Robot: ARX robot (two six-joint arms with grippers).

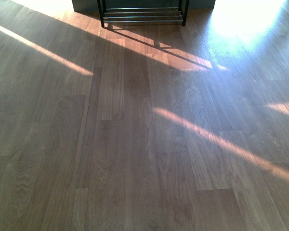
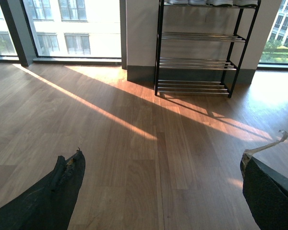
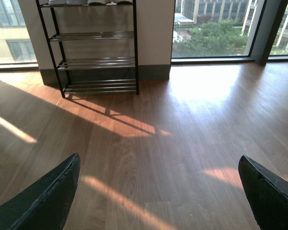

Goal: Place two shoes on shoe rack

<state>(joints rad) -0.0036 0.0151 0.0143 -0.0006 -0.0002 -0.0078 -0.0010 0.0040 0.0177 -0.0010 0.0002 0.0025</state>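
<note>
Standing against the far wall between windows, the rack (image 2: 197,48) carries white-soled shoes (image 2: 209,2) on its top tier (only their soles show); the lower tiers are bare. Left gripper (image 2: 161,191) and right gripper (image 3: 158,191) both hang spread wide above the sunlit wooden floor (image 1: 144,144), grasping nothing.

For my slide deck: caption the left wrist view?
Open left gripper faces the shoe rack across sunlit wooden floor; white soles on the top shelf.
</note>
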